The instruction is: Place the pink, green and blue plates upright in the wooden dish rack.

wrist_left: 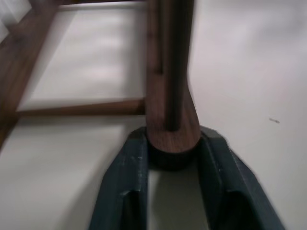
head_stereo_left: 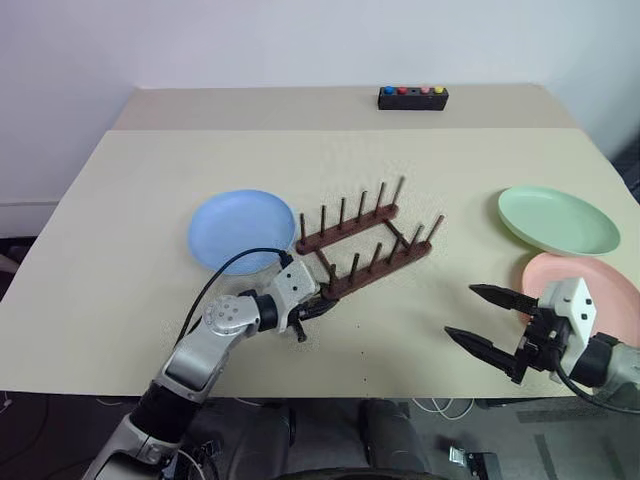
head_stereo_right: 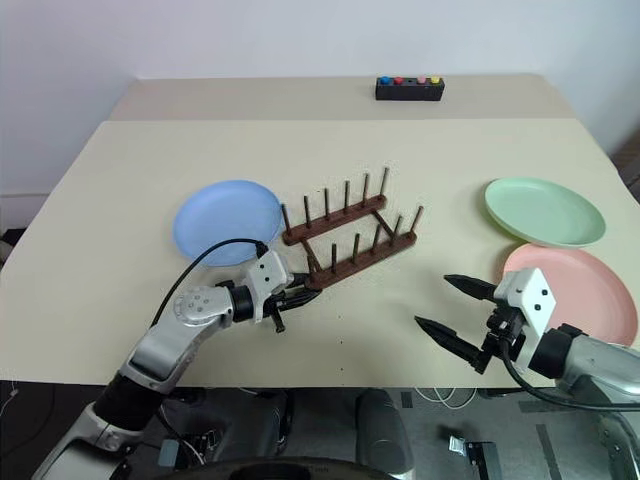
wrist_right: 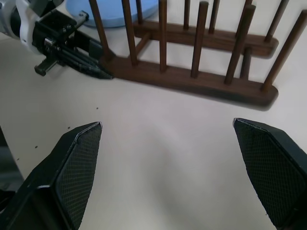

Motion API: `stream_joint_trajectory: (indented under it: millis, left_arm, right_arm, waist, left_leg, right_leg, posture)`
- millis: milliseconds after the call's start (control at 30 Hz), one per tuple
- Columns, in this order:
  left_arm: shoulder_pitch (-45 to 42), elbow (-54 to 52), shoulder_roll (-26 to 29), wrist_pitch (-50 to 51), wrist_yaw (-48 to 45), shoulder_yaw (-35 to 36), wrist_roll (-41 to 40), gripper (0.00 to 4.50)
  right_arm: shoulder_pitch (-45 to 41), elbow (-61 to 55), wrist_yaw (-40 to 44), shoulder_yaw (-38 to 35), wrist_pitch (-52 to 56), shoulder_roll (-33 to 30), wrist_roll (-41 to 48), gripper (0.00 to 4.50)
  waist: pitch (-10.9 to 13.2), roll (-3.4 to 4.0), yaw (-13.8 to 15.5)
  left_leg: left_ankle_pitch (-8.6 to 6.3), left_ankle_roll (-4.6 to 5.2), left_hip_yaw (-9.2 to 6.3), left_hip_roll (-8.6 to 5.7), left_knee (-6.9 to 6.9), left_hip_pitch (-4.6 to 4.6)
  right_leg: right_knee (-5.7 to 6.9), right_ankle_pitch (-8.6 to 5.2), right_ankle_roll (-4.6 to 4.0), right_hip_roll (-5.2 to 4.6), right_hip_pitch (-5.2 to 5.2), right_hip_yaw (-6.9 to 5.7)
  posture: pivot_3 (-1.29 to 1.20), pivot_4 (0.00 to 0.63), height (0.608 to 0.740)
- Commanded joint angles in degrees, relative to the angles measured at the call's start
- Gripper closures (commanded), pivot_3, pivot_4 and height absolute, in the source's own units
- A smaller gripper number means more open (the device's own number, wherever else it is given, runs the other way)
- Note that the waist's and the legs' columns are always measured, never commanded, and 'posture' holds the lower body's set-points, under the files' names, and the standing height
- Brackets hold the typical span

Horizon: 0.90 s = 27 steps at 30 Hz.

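The rack (head_stereo_left: 362,238) sits mid-counter (head_stereo_left: 120,260), rigid light wood likely to slide when pushed. The left hand (head_stereo_left: 318,303) is clamped on its near rail end, a sound hold. The right hand (head_stereo_left: 490,320) hangs spread wide beside the thin, slick-looking pink plate (head_stereo_left: 610,285); best taken by the rim.

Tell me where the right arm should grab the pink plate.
Probably the pink plate by its near rim, coming in low from the robot's side. It lies flat on the table, so only the thin raised edge offers the right gripper's open jaws a bite.
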Motion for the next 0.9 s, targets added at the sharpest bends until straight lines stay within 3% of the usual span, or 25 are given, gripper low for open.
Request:
stream_joint_trajectory:
  millis: [33, 233, 700, 900]
  left_arm:
    - [0.2, 0.7, -0.6, 0.0, 0.3, 0.1, 0.4, 3.76]
    - [-0.9, 2.6, -1.7, -2.9, 0.0, 0.5, 0.9, 3.76]
    - [-17.6, 22.2, -5.1, -14.9, -22.1, -5.0, 0.0, 3.76]
    - [-20.5, 29.3, -7.4, -19.3, -24.2, -5.6, 2.3, 3.76]
  right_arm:
    - [-0.5, -1.2, -0.5, 0.2, -1.1, 0.7, -0.2, 0.0]
    - [-1.7, -1.8, -1.5, 1.0, -0.8, 1.0, 0.1, 0.0]
    - [-3.8, -3.1, -4.3, 2.0, 0.8, 0.9, 0.5, 0.0]
    - [0.7, -6.2, -5.9, -0.5, 1.9, 1.5, 1.0, 0.0]
  waist:
    - [0.0, -0.01, 0.0]
    - [0.0, -0.01, 0.0]
    - [0.0, -0.03, -0.1]
    - [0.0, -0.04, 0.0]
  left_leg:
    - [0.0, 0.0, -0.01, 0.0, -0.01, 0.0]
    - [0.0, 0.0, -0.01, 0.0, -0.01, 0.01]
    - [-0.01, 0.01, -0.02, -0.01, -0.05, -0.27]
    - [0.0, 0.02, -0.05, -0.02, -0.02, -0.39]
  right_leg:
    - [0.0, 0.0, 0.0, 0.0, -0.01, 0.0]
    - [0.0, 0.0, 0.0, 0.0, -0.01, 0.0]
    - [-0.01, 0.11, 0.22, 0.01, -0.27, -0.02]
    - [0.0, 0.12, 0.25, 0.01, -0.37, -0.03]
  posture:
    - [0.0, 0.15, 0.74]
    - [0.0, 0.15, 0.74]
    - [0.0, 0.15, 0.74]
    - [0.0, 0.15, 0.74]
